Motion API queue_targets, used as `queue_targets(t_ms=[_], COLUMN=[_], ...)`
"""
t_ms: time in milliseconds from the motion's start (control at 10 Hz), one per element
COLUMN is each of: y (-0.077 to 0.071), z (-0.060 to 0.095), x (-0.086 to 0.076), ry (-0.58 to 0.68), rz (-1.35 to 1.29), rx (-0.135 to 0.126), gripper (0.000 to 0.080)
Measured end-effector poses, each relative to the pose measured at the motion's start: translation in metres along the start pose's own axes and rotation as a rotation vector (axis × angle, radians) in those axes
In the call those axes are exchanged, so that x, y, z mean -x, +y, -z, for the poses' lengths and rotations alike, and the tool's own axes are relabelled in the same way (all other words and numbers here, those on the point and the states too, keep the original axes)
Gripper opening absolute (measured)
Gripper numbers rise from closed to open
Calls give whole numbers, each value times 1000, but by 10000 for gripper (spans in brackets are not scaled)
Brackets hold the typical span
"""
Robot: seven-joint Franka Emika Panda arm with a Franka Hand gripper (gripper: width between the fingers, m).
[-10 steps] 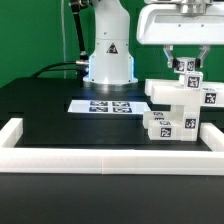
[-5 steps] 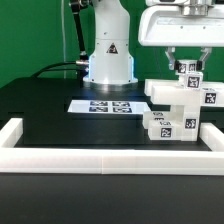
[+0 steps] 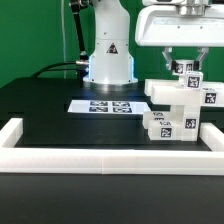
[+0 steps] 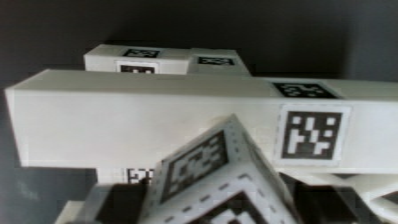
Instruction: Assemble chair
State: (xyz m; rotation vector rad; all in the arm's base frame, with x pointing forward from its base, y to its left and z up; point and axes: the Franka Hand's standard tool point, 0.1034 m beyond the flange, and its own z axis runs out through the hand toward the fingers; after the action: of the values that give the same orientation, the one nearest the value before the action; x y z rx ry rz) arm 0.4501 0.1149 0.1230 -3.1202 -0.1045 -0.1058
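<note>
While you check the ext. view, note the pincer (image 3: 185,64) hangs at the upper right of that view, pointing straight down over the chair (image 3: 178,110). Its jaws stand partly closed, one on each side of the small tagged top piece (image 3: 186,70), and they look pressed against it, so you have a grip on that piece, not a free gap. The top piece sits upright at the highest pt of the chair stack, directly betw. the jaws and just below the pincer body.

The rest of the chair is right under the pincer: a wide white bar (image 3: 170,90) pokes toward the ext. view's left, w/ more tagged blocks stacked beneath it down to the desk (image 3: 60,125). The stack stands at the ext. view's right, close to the border rail (image 3: 110,158) on that side.

From the wrist cam you see the top piece (image 4: 222,175) very close, tilted in the pic, tags on two faces. Behind it the wide bar (image 4: 160,110) runs across, w/ two tags near its end; further tagged parts show beyond. The jaws themselves aren't clear in that pic.

The marker board (image 3: 105,105) lies flat mid-desk, near the chair and apart from it, in front of the robot base (image 3: 107,55).
</note>
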Motion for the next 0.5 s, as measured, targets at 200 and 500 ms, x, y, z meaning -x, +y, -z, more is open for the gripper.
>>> queue_targets(t_ms=[200,500], y=[0,-1], z=[0,0], x=[1,1], ry=[10,12], rz=[-4,-6], rx=[-2,-2], gripper=[392,392])
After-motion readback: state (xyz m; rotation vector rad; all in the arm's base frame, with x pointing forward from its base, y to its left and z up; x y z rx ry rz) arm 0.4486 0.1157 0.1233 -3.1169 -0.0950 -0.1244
